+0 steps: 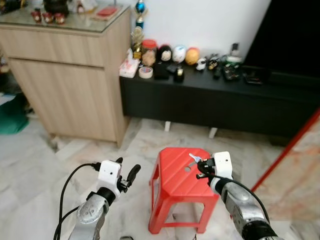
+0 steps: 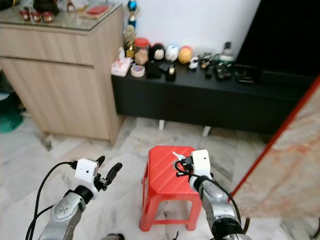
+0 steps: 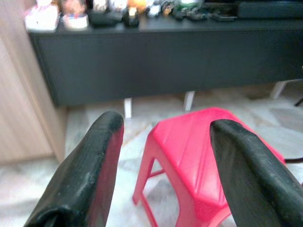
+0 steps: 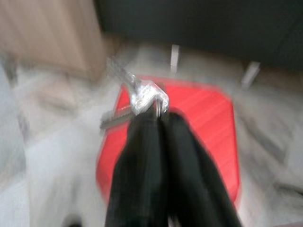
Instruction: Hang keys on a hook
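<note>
Right gripper [image 1: 200,167]: up above the red stool [image 1: 175,192], its two black fingers [image 4: 142,156] pressed together on the keys [image 1: 194,159]. The pinch looks to be right at the ring, out at the very fingertips.
Keys: off the stool top and in the air, silver blades sticking out past the fingertips at an angle. The right wrist view is smeared with blur, so how many keys are on the ring cannot be told.
Left gripper [image 1: 126,171]: held out low to the left of the stool, fingers [image 3: 85,175] spread wide with nothing between them.
Hook: none can be made out here. Ahead there is a wooden cabinet [image 1: 70,80] and a low black console [image 1: 210,102] crowded with small ornaments.
Step, by the look of it: keys picked up, the carry to the hook not yet done.
Risk one: that hold is a tip pinch on thin metal. A jolt while walking could swing the keys and work them loose.
Risk two: if they drop, they could land on the marble floor [image 1: 30,165], low and hard to pick up again.
Risk three: a dangling ring turns freely, so its opening may be facing the wrong way at the hook.
</note>
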Controlling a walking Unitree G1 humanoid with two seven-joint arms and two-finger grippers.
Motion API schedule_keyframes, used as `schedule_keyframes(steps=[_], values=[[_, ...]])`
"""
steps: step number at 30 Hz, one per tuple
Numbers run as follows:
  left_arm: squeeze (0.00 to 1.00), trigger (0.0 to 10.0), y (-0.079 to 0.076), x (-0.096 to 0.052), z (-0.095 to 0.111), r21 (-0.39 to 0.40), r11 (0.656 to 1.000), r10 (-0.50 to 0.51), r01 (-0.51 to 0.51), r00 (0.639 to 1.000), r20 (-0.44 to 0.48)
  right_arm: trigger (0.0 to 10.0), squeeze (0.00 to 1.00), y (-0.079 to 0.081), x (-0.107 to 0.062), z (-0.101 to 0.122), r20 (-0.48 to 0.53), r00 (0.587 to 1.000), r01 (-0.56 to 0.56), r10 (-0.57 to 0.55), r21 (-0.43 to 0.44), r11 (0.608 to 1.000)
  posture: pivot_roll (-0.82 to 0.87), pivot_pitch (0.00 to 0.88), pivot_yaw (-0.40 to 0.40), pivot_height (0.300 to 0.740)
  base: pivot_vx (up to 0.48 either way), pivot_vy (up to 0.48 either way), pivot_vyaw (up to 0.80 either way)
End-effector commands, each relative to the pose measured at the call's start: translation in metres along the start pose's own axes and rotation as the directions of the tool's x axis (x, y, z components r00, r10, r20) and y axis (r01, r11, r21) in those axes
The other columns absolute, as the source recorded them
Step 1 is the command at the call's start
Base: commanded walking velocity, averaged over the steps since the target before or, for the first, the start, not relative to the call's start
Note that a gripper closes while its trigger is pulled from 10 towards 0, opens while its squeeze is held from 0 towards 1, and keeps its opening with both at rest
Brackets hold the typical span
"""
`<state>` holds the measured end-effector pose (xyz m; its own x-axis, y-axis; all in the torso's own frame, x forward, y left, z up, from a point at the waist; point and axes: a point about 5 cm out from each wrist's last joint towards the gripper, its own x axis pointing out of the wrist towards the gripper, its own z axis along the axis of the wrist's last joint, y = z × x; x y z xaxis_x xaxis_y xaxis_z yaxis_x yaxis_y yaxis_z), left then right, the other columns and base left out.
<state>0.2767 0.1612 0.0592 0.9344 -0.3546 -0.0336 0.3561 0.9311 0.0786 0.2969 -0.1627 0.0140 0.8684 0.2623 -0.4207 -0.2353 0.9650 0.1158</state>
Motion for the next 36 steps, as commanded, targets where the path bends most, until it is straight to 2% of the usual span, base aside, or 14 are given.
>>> schedule_keyframes(steps=[1,10,14,21,22,24,27,29,30,31,32,33,35,36], values=[[0.00,10.0,-0.001,-0.009,-0.009,-0.007,1.000,0.000,0.000,0.999,-0.038,10.0,0.00,0.003,0.005,0.011,0.022,1.000,-0.011,0.012,-0.006,1.000,0.08,0.000,-0.077,0.740,-0.322,0.000,0.00],[0.00,10.0,0.000,-0.009,-0.008,0.000,1.000,0.001,-0.001,0.999,-0.039,10.0,0.00,0.004,0.006,0.013,0.026,1.000,-0.015,0.015,-0.004,1.000,0.08,0.000,-0.076,0.740,-0.319,0.000,0.00],[0.00,10.0,0.001,-0.009,-0.005,0.015,1.000,-0.008,0.008,0.999,-0.039,10.0,0.00,0.003,0.007,0.017,0.025,0.999,-0.037,0.037,-0.017,0.999,0.09,0.000,-0.075,0.740,0.000,0.000,0.00],[0.00,10.0,-0.004,0.001,0.015,0.075,0.985,-0.155,0.156,0.988,-0.014,10.0,0.00,0.007,0.009,0.035,0.009,0.978,-0.203,0.206,-0.133,0.970,0.08,0.000,-0.073,0.740,0.000,0.000,0.00],[0.00,10.0,-0.006,0.004,0.021,0.107,0.969,-0.222,0.224,0.975,-0.025,10.0,0.00,0.009,0.009,0.041,-0.016,0.963,-0.268,0.270,-0.207,0.941,0.08,0.000,-0.076,0.740,0.000,0.000,0.00],[0.00,10.0,-0.008,0.007,0.026,0.135,0.941,-0.306,0.310,0.951,-0.049,10.0,0.00,0.010,0.008,0.047,-0.042,0.943,-0.328,0.330,-0.273,0.904,0.08,0.000,-0.076,0.740,0.000,0.000,0.00],[0.00,10.0,-0.013,0.008,0.034,0.180,0.866,-0.452,0.467,0.884,-0.120,10.0,0.00,0.010,0.007,0.060,-0.099,0.908,-0.410,0.407,-0.402,0.819,0.09,0.000,-0.078,0.740,0.000,0.000,0.00],[0.00,10.0,-0.015,0.009,0.036,0.207,0.831,-0.494,0.517,0.856,-0.153,10.0,0.00,0.010,0.008,0.064,-0.109,0.899,-0.426,0.423,-0.440,0.791,0.09,0.000,-0.081,0.740,0.000,0.000,0.00],[0.00,10.0,-0.018,0.009,0.038,0.230,0.781,-0.546,0.581,0.813,-0.200,10.0,0.00,0.013,0.008,0.070,-0.127,0.875,-0.468,0.467,-0.466,0.751,0.09,0.000,-0.082,0.740,0.000,0.000,0.00],[0.00,10.0,-0.018,0.009,0.038,0.230,0.781,-0.546,0.581,0.813,-0.200,10.0,0.00,0.013,0.008,0.070,-0.127,0.875,-0.468,0.467,-0.466,0.751,0.09,0.000,-0.082,0.740,0.000,0.000,0.00],[0.00,10.0,-0.021,0.010,0.039,0.234,0.747,-0.579,0.622,0.782,-0.229,10.0,0.00,0.017,0.007,0.073,-0.149,0.848,-0.510,0.508,-0.487,0.709,0.09,0.000,-0.082,0.740,0.000,0.000,0.00],[0.00,10.0,-0.021,0.010,0.040,0.232,0.737,-0.590,0.635,0.772,-0.238,10.0,0.00,0.018,0.006,0.074,-0.158,0.839,-0.524,0.521,-0.495,0.693,0.09,0.000,-0.082,0.740,0.000,0.000,0.00],[0.00,10.0,-0.025,0.010,0.045,0.225,0.692,-0.631,0.686,0.726,-0.274,10.0,0.00,0.023,0.004,0.073,-0.216,0.790,-0.591,0.573,-0.517,0.619,0.09,0.000,-0.084,0.740,0.000,0.000,0.00],[0.00,10.0,-0.026,0.010,0.046,0.223,0.678,-0.641,0.700,0.712,-0.286,10.0,0.00,0.024,0.003,0.072,-0.232,0.780,-0.604,0.582,-0.524,0.601,0.09,0.000,-0.084,0.740,0.000,0.000,0.00]])
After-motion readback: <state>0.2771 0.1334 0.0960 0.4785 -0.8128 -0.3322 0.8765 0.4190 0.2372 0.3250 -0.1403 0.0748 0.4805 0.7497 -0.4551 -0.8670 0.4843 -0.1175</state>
